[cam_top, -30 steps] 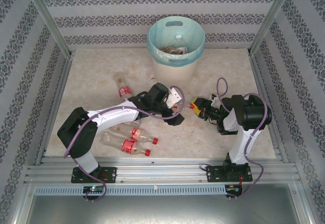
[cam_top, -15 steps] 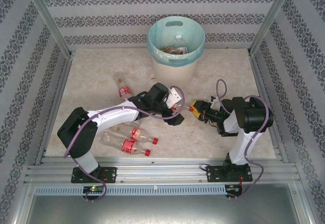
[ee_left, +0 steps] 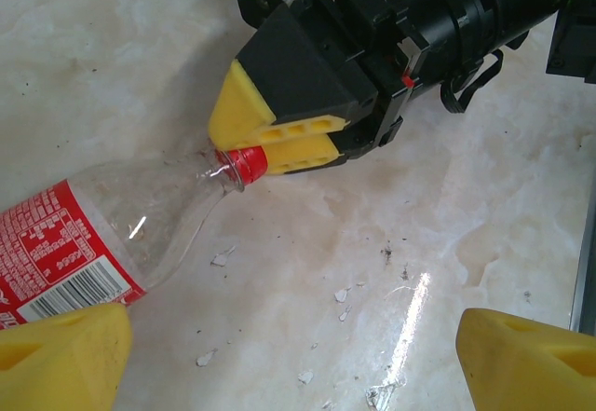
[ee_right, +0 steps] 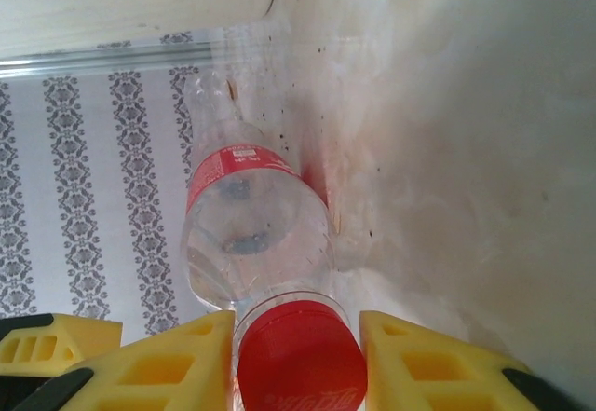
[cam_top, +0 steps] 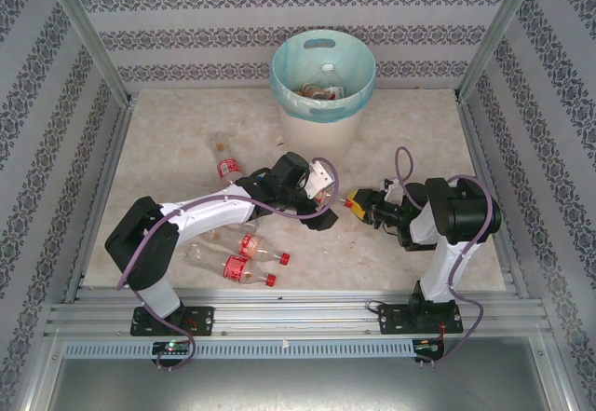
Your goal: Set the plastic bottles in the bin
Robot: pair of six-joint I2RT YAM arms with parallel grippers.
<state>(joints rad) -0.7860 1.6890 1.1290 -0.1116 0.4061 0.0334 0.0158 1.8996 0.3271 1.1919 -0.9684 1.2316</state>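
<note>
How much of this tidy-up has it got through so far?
Partly done: a few clear plastic bottles lie inside the round cream bin with its turquoise liner. In hand: the right gripper has its fingers either side of the red cap of a bottle lying on the table. Left: several more bottles lie on the table by the left arm.

Pale marbled table (cam_top: 168, 141): bin (cam_top: 317, 136) stands far centre; plastic bottles (cam_top: 235, 267) lie near-left; white flecks (ee_left: 222, 259) scattered.

1. In the top view, the right arm's black-and-yellow gripper (cam_top: 350, 201) has shifted slightly down the frame.
2. Its fingertips now flank the red cap (ee_right: 298, 360) of a clear red-labelled plastic bottle (ee_left: 102, 243).
</note>
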